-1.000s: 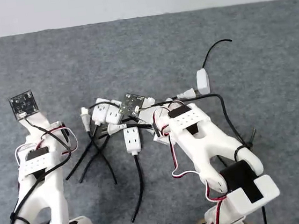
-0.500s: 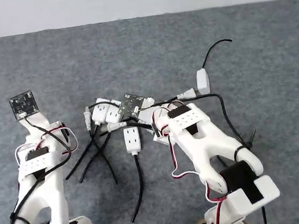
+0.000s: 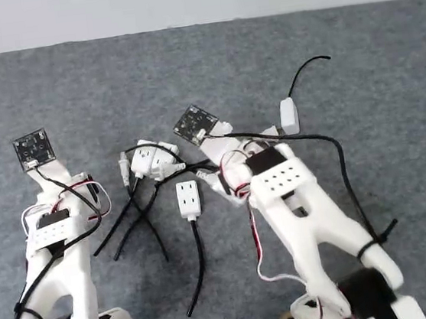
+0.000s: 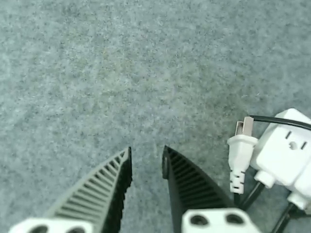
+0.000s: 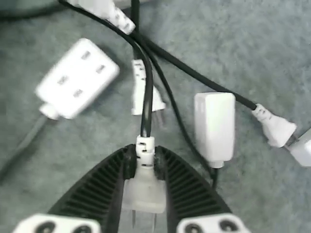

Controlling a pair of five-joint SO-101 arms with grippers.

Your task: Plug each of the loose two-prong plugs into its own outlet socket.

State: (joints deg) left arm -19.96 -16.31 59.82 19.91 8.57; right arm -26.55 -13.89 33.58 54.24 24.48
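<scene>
**White plug pinched in the right gripper; left gripper empty**

White plastic and black cord make up the tangle on the grey carpet [image 3: 322,31]. Counted in the right wrist view there are four two-prong plugs, one two-socket strip [image 5: 77,77] and one plain block [image 5: 214,125].

The right gripper [image 5: 144,151] is clamped on one of the four, the held plug [image 5: 144,187]; ribbed black fingers [image 5: 107,189] press both flat sides of its white body; its two metal prongs point back toward the wrist; its cord [image 5: 146,92] runs out past the fingertips across the heap. A second plug [image 5: 142,94] lies loose just beyond the fingertips, under that cord, between strip and block; a third plug [image 5: 273,127] lies just beside the block, on the side away from the strip; a fourth plug [image 5: 104,9] lies farther out, past the strip.

From above, two arms show; the right arm [image 3: 303,211] stretches into the middle of the tangle, so the held plug sits there, near the strip; the left arm [image 3: 57,246] stands well apart at the left.

The left gripper [image 4: 146,149] holds nothing — its fingers stand a narrow gap apart over bare carpet; off to one side lie a loose plug [image 4: 240,148] and, touching or just beside it, a white outlet [image 4: 286,155].
</scene>
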